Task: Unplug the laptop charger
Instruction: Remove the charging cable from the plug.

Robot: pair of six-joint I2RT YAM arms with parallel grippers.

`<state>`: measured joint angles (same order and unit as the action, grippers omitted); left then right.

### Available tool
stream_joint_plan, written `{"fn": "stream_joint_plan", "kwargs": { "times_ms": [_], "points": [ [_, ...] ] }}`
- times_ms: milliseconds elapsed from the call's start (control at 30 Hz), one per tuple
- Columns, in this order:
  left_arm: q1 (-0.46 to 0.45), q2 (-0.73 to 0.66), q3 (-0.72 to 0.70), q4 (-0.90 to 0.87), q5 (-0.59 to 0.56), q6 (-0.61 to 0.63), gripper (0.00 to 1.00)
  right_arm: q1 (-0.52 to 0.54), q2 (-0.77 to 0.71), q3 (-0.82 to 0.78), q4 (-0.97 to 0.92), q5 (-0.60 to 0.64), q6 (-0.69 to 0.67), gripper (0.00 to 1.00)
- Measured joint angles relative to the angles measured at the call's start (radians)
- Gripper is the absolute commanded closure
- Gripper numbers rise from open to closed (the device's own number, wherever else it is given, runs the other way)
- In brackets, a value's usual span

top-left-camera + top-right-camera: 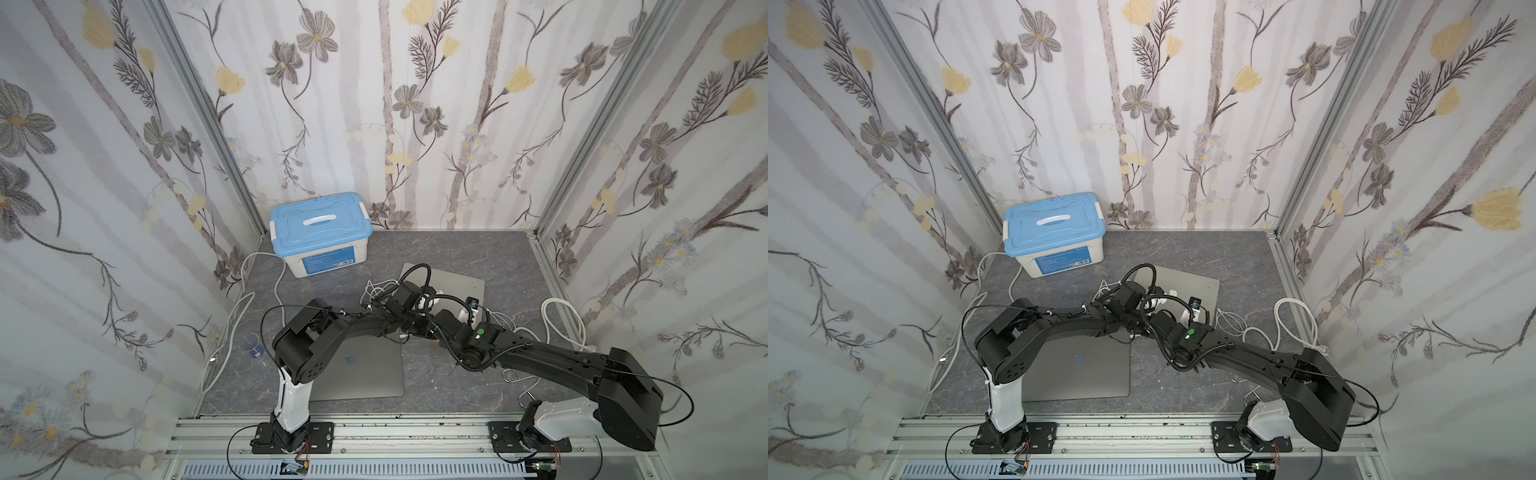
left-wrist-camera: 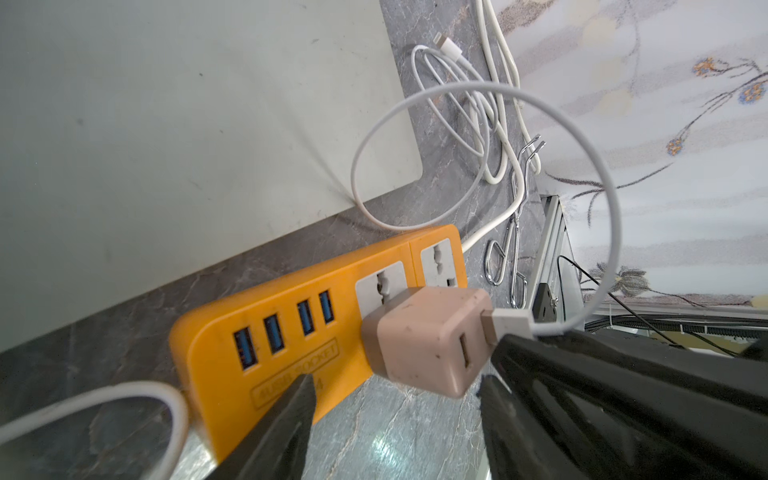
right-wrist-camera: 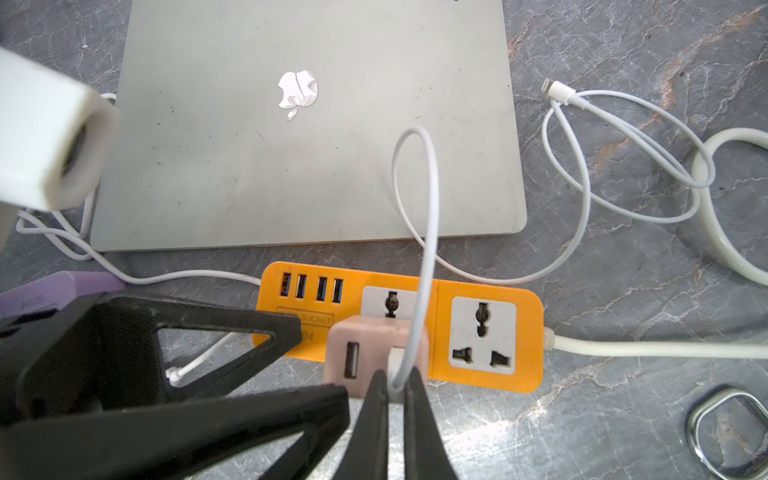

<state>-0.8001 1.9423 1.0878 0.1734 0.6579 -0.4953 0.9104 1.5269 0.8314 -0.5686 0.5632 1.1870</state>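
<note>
**A:** In both top views the arms crowd together beside the far laptop (image 1: 457, 284), hiding the plug.

**B:** Left wrist: the pink charger (image 2: 428, 336) sits in the orange strip (image 2: 270, 332). The left gripper (image 2: 395, 382) gapes wide, one finger over the strip.

**A:** Right wrist: the right gripper (image 3: 397, 382) is clamped on the white cable (image 3: 428, 208) alone.

**B:** Risky! Pull now and the cable may slip out, leaving the charger seated. Or the unpinned strip lifts.

Orange power strip (image 3: 525, 340), pinkish-beige charger (image 3: 357, 332), white cable (image 3: 432, 199) — silver laptop (image 3: 291, 166), grey marbled table (image 3: 623, 270), floral walls (image 1: 374, 104).
</note>
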Motion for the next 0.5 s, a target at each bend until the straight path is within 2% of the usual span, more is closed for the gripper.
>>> {"fn": "stream_joint_plan", "kwargs": {
  "times_ms": [167, 500],
  "points": [
    [0.001, 0.000, -0.005, 0.008, 0.002, 0.000, 0.33, 0.000, 0.002, 0.013, -0.002, 0.002, -0.005, 0.86],
    [0.001, -0.002, -0.010, 0.017, 0.003, 0.000, 0.33, 0.000, 0.014, 0.032, -0.010, 0.021, -0.007, 0.91]
  ]
}}
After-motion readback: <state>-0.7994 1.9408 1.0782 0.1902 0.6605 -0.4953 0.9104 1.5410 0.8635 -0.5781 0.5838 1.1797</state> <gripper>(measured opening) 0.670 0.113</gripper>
